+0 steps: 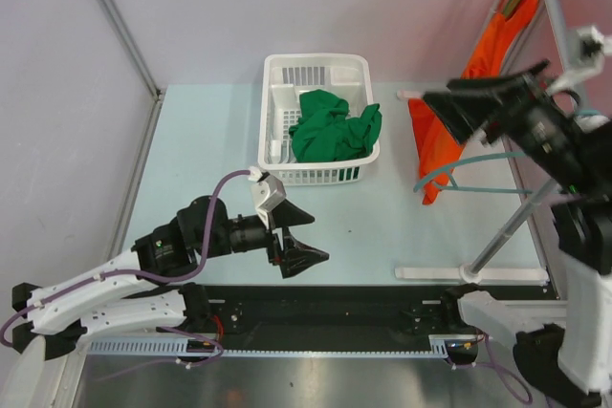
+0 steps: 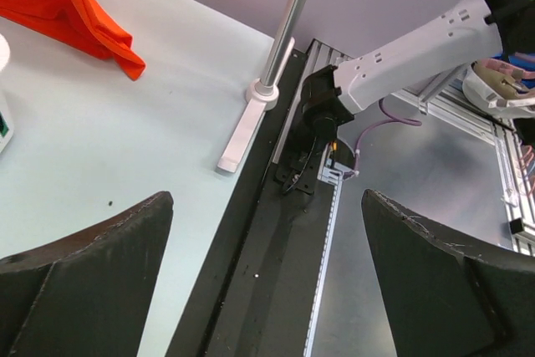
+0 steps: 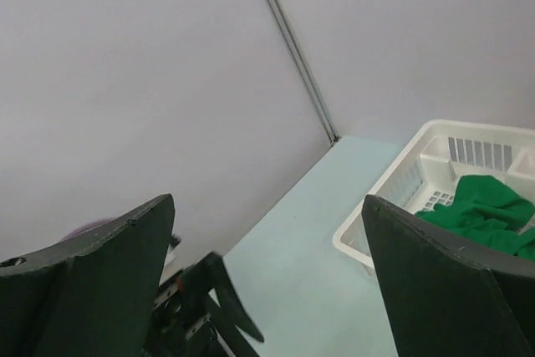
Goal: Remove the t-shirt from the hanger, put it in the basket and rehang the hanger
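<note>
Bright, even, diffuse light with faint soft shadows, no glare, and only slight blur in the wrist views

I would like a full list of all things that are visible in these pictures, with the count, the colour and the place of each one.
t-shirt: one, orange, hanging at the rack on the right side of the table.
rack: one, metal pole with a white foot, at the right edge of the table.
basket: one, white, at the far middle of the table.
cloth: one, green, crumpled inside the basket.
table: one, pale blue-green, under everything.
left tool: one, black, open, over the table in front of the basket.
right tool: one, black, open, raised beside the t-shirt.
</note>
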Controlling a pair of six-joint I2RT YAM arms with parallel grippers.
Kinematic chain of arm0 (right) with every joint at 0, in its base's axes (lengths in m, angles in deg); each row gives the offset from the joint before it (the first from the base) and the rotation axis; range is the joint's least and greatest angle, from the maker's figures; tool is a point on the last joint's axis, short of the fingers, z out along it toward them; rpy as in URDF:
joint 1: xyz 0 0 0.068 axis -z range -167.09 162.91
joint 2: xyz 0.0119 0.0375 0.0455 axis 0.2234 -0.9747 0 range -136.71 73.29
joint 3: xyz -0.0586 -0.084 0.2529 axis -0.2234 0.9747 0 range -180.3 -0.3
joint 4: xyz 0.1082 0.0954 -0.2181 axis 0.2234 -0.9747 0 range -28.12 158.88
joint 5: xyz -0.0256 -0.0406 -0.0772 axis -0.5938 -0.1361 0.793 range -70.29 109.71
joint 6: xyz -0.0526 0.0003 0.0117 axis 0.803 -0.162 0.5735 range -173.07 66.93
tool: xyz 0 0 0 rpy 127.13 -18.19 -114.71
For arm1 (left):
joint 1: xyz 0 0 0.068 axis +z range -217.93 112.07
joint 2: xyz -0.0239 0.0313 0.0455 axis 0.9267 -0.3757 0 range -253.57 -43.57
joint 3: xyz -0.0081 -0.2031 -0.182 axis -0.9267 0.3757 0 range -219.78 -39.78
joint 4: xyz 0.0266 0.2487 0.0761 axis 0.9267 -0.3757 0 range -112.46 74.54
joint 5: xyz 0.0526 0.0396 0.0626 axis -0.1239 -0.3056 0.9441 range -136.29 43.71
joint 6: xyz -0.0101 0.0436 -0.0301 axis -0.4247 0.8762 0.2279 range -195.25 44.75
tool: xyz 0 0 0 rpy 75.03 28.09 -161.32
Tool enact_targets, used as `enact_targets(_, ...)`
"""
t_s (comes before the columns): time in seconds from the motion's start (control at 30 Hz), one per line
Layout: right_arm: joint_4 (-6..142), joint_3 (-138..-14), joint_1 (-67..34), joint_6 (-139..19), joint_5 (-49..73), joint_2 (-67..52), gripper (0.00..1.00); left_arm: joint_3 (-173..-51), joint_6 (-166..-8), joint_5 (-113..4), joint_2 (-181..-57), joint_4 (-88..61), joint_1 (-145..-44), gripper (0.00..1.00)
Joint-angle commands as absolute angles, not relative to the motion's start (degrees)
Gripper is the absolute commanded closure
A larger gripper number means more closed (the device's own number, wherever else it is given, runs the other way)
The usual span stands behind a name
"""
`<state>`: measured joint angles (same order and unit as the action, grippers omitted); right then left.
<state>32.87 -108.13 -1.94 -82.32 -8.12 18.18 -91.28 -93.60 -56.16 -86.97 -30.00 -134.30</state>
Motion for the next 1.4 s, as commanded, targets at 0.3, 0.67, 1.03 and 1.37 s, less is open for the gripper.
enact_targets(0.3, 26.3, -120.0, -18.9, -71.4, 25.8, -1.2, 0.00, -90.0, -95.4, -52.9, -80.8, -34.1, -134.3, 0.00)
enact_targets(0.67, 31.5, -101.4, 3.1, -71.6, 13.6, 9.6, 0.00, -88.9, -97.0, -54.2, -80.8, -33.0, -134.4, 0.00)
enact_targets(1.03, 29.6, -98.8, 21.3, -67.1, 8.6, 11.2, 0.00, -89.7, -97.8, -55.2, -81.7, -32.9, -134.3, 0.00)
enact_targets(1.37, 28.1, -100.9, 20.5, -59.6, 18.9, 9.4, 0.00, -90.3, -97.5, -55.3, -81.4, -34.2, -134.4, 0.00)
